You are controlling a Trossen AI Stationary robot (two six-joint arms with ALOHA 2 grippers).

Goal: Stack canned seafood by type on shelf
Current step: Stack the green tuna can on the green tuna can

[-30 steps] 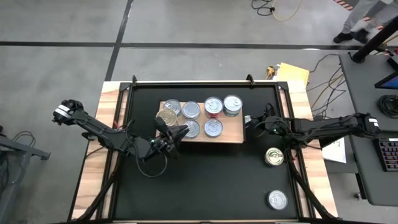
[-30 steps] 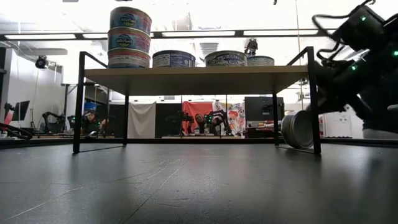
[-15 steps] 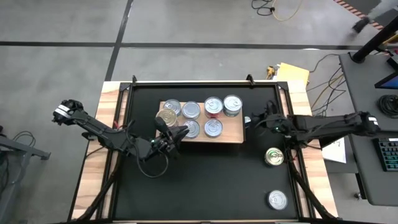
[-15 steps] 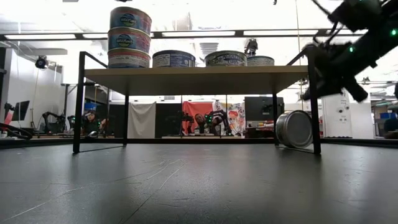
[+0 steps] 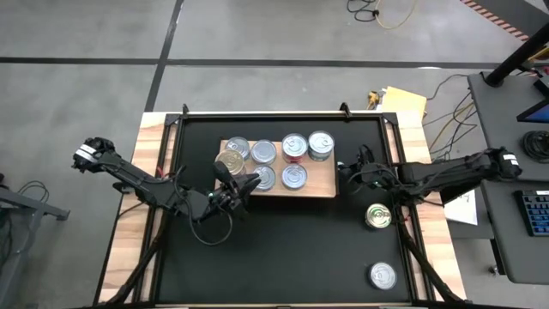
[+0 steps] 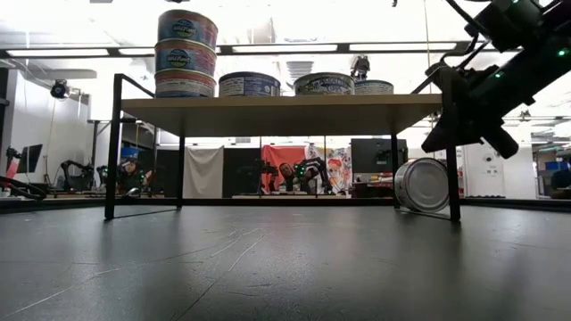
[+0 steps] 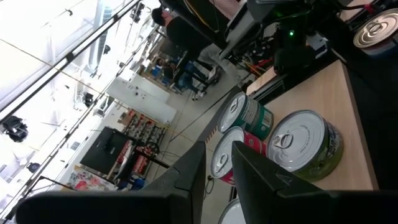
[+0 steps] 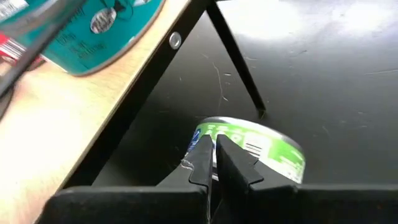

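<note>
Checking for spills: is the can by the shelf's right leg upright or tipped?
Tipped: the can lies on its side on the mat, round end facing the low camera.

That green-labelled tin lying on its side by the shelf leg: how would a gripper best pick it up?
Probably across its two flat ends. The green-labelled round tin lies on its curved side on the black mat beside the light-wood shelf's black leg, so approach from above, on the side away from the leg.

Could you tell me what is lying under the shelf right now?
Under the shelf, one green-labelled tin lies on its side by a leg on the black mat. The board hides it from above.
</note>
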